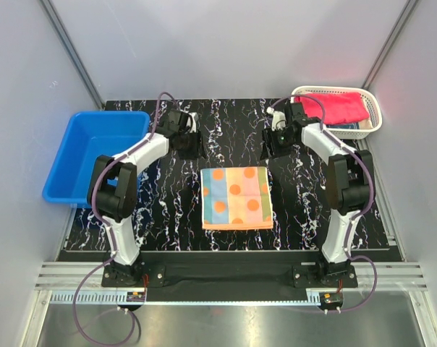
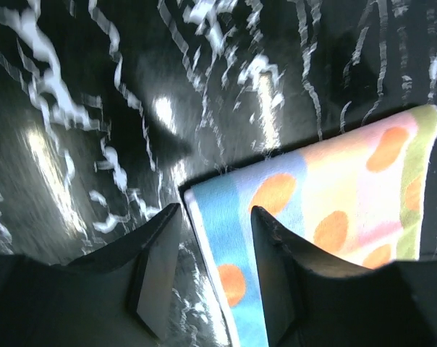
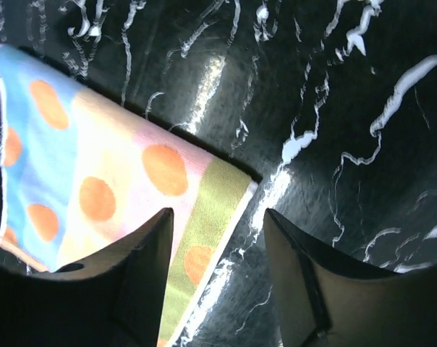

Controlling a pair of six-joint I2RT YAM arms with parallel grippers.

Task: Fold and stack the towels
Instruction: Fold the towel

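A towel [image 1: 235,196] with pastel blue, peach, pink and green stripes and orange dots lies flat in the middle of the black marbled table. My left gripper [image 1: 188,144] is open just beyond its far left corner; in the left wrist view the towel [image 2: 327,195] has its left edge between the open fingers of that gripper [image 2: 215,213]. My right gripper [image 1: 271,148] is open just beyond the far right corner; the right wrist view shows the towel [image 3: 95,181] with its green edge between that gripper's [image 3: 217,217] fingers. A pink-red towel [image 1: 334,107] lies in the white basket [image 1: 374,108].
A blue plastic bin [image 1: 95,152] stands at the table's left edge. A dark bluish cloth edge [image 1: 346,127] shows under the pink-red towel in the basket at the far right. Grey walls close in the table on three sides.
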